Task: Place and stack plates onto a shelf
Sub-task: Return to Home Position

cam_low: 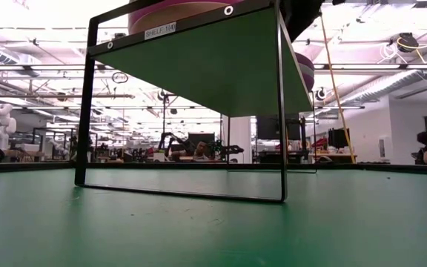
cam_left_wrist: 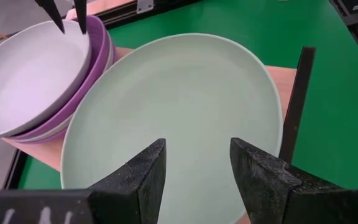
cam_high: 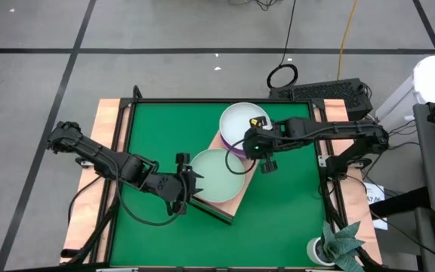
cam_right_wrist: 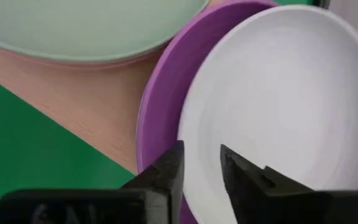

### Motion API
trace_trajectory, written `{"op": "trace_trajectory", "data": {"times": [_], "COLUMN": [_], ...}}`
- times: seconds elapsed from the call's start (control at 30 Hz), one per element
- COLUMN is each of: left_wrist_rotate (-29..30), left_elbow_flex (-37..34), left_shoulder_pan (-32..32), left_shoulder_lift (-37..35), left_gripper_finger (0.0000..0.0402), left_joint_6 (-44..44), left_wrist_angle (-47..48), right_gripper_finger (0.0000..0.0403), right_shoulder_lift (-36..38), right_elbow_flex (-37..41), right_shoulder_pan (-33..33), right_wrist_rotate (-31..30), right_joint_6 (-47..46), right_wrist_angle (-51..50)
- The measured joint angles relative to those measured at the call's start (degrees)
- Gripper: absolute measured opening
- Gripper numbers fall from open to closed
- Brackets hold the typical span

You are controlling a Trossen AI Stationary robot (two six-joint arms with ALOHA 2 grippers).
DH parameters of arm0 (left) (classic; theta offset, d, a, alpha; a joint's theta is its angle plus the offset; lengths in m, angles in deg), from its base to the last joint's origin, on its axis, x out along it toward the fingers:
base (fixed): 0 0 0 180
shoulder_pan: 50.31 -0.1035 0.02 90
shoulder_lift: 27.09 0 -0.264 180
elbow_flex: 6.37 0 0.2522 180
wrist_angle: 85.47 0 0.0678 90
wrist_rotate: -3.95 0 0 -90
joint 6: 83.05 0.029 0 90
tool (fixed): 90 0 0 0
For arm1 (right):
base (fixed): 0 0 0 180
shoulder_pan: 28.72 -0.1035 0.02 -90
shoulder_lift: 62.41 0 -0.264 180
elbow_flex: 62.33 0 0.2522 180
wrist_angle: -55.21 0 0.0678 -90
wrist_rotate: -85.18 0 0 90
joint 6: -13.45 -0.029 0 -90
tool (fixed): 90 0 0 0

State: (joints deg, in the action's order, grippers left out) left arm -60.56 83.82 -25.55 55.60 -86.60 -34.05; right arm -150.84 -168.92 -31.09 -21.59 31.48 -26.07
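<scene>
Bright, even overhead light; the ceiling (cam_low: 43,13) glares white in the low view, shadows faint.

Two stacks of plates on the wooden shelf, mid-frame in the high view.

The shelf (cam_high: 235,202), a light wooden board on a thin dark frame, stands diagonally on the green tabletop (cam_high: 293,196). A pale mint plate (cam_high: 219,175) tops the stack on its lower end, and the rim of a pinkish plate (cam_right_wrist: 104,61) just shows beneath it. On the upper end a whitish plate (cam_high: 245,125) sits nested in a purple plate (cam_high: 229,149). Both lie flat and face up. The two stacks are side by side, their rims very close. Whether they touch cannot be told.
</scene>
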Motion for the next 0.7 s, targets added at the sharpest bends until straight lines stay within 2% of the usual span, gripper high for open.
{"op": "trace_trajectory", "data": {"times": [0.17,0.43,0.7], "left_wrist_rotate": [0.33,4.17,4.76], "left_elbow_flex": [0.00,0.00,-0.04], "left_shoulder_pan": [-0.03,-1.10,-2.11], "left_shoulder_lift": [0.00,-0.66,-1.46], "left_gripper_finger": [0.0184,0.0184,0.0184], "left_joint_6": [0.75,1.96,-0.47], "left_wrist_angle": [-0.10,2.74,5.96], "right_gripper_finger": [0.0106,0.0097,0.0079], "right_shoulder_lift": [3.58,11.11,21.73], "right_elbow_flex": [-0.01,0.41,13.07], "right_shoulder_pan": [-1.35,-4.35,-5.25], "right_wrist_rotate": [0.39,0.52,0.81], "right_joint_6": [-2.22,-8.80,-16.32], "right_wrist_angle": [2.41,6.42,14.03]}}
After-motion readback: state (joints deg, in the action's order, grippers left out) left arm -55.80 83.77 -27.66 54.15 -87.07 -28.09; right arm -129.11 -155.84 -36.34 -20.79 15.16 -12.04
